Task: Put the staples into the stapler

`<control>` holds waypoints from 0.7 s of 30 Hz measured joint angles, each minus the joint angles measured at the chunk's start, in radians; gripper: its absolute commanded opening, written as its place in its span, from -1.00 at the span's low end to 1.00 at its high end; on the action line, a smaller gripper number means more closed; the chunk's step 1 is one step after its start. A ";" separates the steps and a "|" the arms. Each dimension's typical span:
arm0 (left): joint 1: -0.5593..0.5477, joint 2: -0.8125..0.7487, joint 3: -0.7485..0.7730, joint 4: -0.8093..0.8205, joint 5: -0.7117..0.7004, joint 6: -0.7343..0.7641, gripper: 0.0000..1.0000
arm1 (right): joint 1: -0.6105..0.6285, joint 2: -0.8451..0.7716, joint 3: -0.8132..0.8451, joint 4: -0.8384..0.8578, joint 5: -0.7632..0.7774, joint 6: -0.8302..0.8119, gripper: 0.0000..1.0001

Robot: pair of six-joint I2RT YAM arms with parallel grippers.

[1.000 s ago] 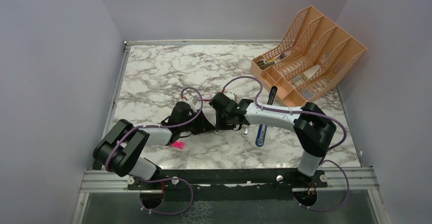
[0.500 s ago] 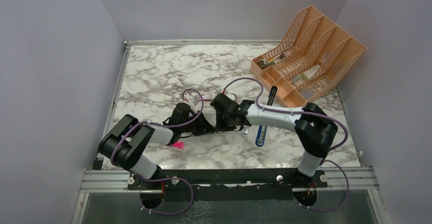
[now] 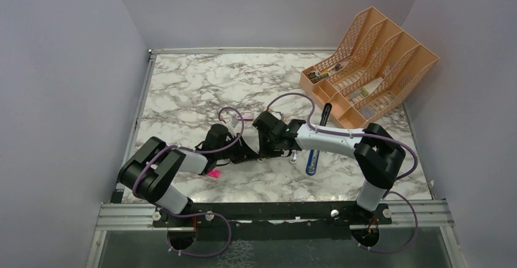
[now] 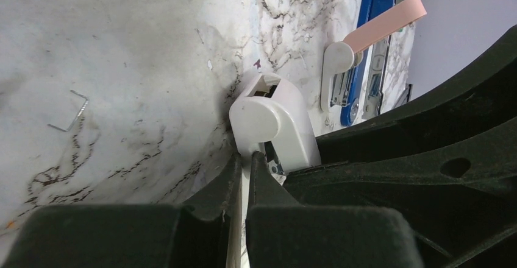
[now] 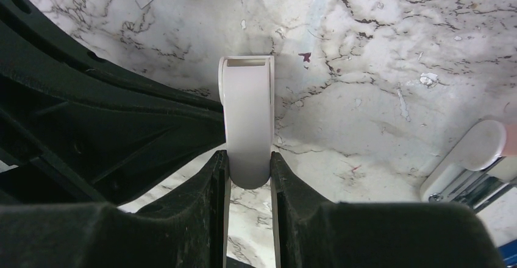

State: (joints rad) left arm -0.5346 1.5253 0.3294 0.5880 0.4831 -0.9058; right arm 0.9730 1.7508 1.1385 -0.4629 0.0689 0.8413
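Note:
A small white plastic stapler (image 5: 247,122) lies flat on the marble, and my right gripper (image 5: 249,158) is shut on its rounded end. From the other side, my left gripper (image 4: 246,156) is shut, its tips against the stapler's rounded white cap (image 4: 256,119). A thin pale sliver shows between the left fingers (image 4: 228,183); I cannot tell what it is. In the top view both grippers meet at mid-table, left gripper (image 3: 245,151) and right gripper (image 3: 268,145), and cover the stapler. The staples are hidden. One bent loose staple (image 4: 70,111) lies on the table.
A white and pink stapler (image 3: 312,161) lies open just right of the right wrist, also in the left wrist view (image 4: 353,79). A small red-and-white box (image 3: 247,116) sits behind the grippers. A pink highlighter (image 3: 211,173) lies front left. An orange file organizer (image 3: 372,67) stands back right.
My left gripper's jaws have closed from partly open to shut. The left arm's elbow shifted slightly right early on. The right arm and the white stapler have stayed put.

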 measured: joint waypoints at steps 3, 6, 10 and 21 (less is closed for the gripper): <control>-0.005 0.003 -0.001 0.006 -0.002 0.007 -1.00 | -0.010 0.000 0.017 -0.031 0.000 -0.042 -0.66; -0.010 0.006 -0.004 0.006 -0.014 0.008 -1.00 | -0.033 -0.016 0.043 -0.059 -0.011 -0.084 -0.65; -0.016 0.006 0.000 0.007 -0.028 0.011 -1.00 | -0.067 -0.026 0.078 -0.079 -0.015 -0.124 -0.62; -0.031 0.015 0.011 0.017 -0.051 0.017 -1.00 | -0.112 -0.018 0.128 -0.085 -0.015 -0.197 -0.46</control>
State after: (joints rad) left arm -0.5652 1.5406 0.3408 0.6052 0.4320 -0.8890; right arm 0.8608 1.7332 1.2667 -0.5484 0.0540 0.6445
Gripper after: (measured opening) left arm 0.018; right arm 0.296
